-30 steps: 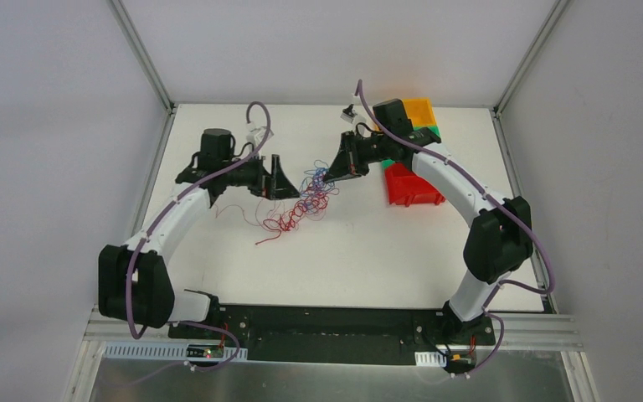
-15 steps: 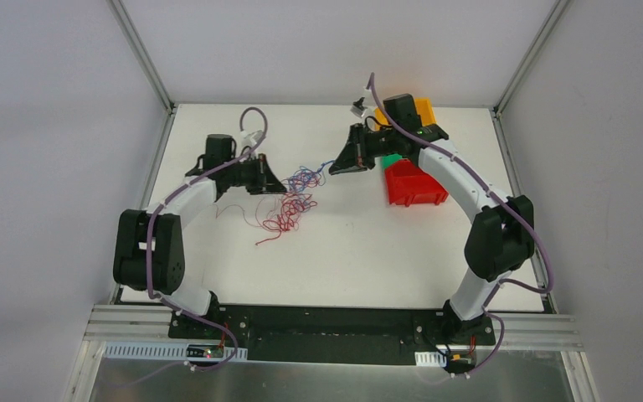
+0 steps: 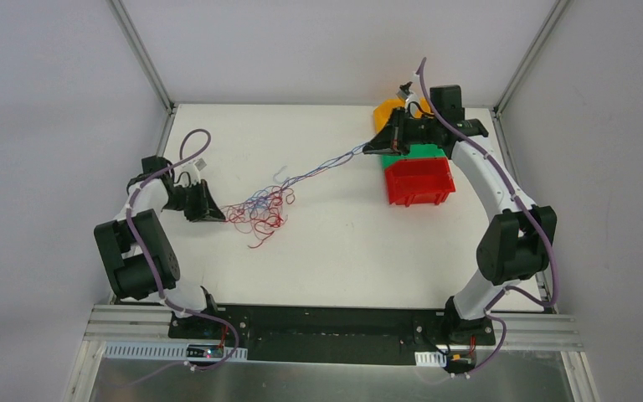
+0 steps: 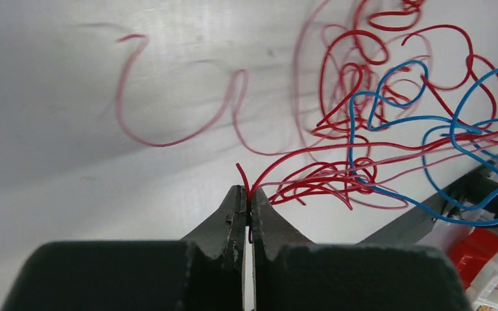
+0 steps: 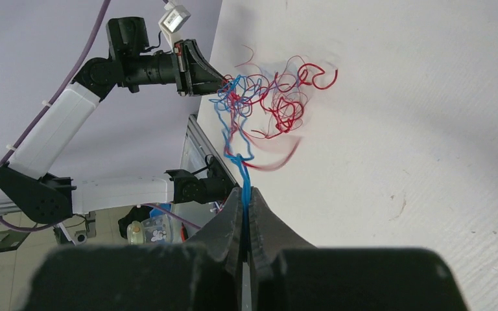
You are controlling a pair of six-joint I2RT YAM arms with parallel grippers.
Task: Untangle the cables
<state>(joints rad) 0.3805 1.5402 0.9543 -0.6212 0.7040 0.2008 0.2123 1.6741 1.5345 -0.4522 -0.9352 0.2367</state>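
Near left of the white counter [image 3: 343, 251], the left fingers [image 3: 216, 213] are pinched shut on one red strand [image 4: 279, 170], whose end pokes out between the tips in the left wrist view. Just right of them the cables [image 3: 255, 213] lie on the counter as a loose tangle of red and blue loops. From the tangle, blue strands [image 3: 326, 167] stretch toward the far right, where the right fingers [image 3: 374, 147] are clamped shut on them. Beside that arm stands a red bin [image 3: 419, 180], a green bin [image 3: 423, 152] behind it, and an orange bin [image 3: 383, 110] farthest.
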